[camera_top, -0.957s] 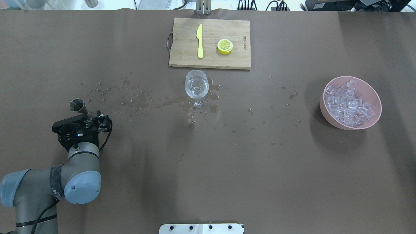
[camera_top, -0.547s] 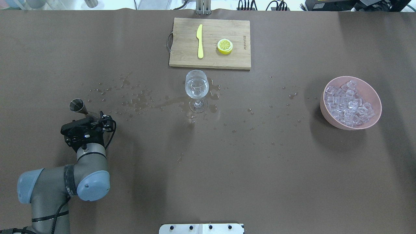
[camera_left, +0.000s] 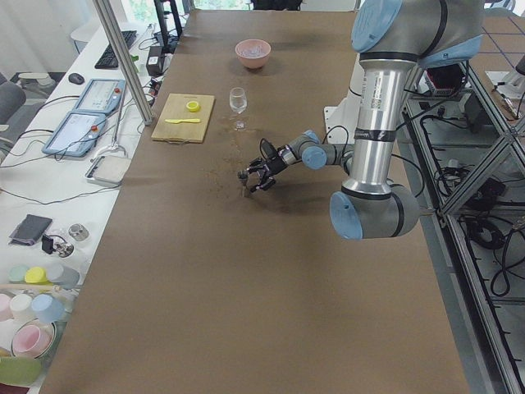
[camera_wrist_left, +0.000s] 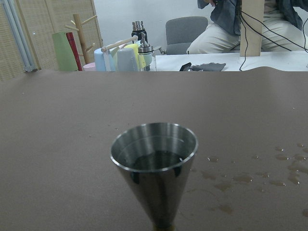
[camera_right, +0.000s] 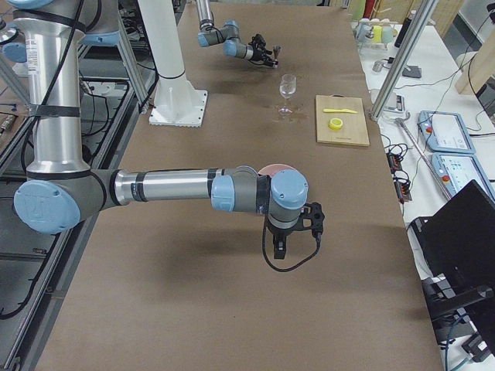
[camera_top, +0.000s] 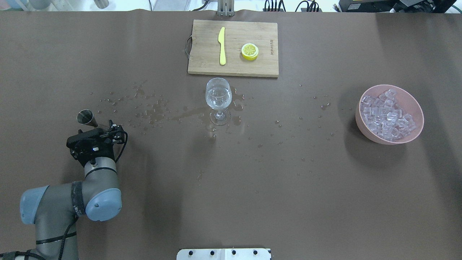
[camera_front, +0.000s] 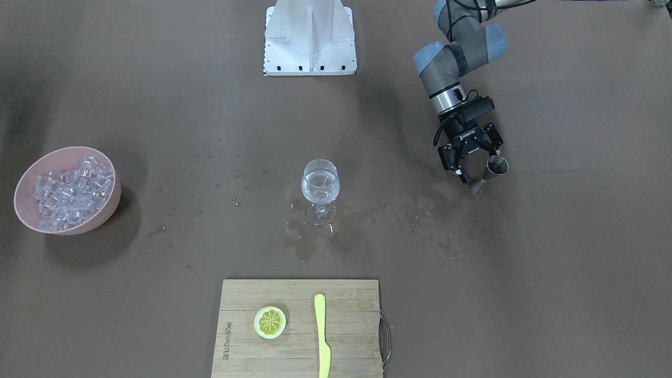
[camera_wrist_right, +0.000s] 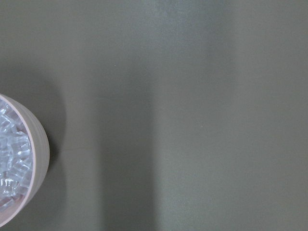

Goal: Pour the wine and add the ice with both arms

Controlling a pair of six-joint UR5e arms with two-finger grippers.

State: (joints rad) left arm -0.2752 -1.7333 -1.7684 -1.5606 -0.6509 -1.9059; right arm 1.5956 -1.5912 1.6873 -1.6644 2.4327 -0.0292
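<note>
A wine glass point(camera_front: 320, 188) holding clear wine stands mid-table, also in the overhead view point(camera_top: 218, 97). A pink bowl point(camera_front: 107, 210) of ice cubes point(camera_front: 65, 191) sits on the robot's right side point(camera_top: 388, 115). A steel jigger point(camera_front: 489, 173) stands upright on the table point(camera_top: 86, 117). My left gripper point(camera_front: 480, 167) is open, its fingers on either side of the jigger's lower part. The left wrist view has the jigger point(camera_wrist_left: 154, 168) close and centred. My right gripper point(camera_right: 292, 236) hangs above the table beside the bowl point(camera_wrist_right: 33, 159); it is open.
A wooden cutting board point(camera_top: 202, 61) at the far side carries a yellow knife point(camera_top: 222, 45) and a lemon slice point(camera_top: 249, 51). Spilled droplets and a wet patch point(camera_top: 155, 110) spread between the jigger and the glass. The white base block point(camera_front: 310, 37) stands at the robot's edge.
The left arm's wrist and elbow shifted right in the overhead view, then barely moved. The jigger, glass and bowl stayed where they were.
</note>
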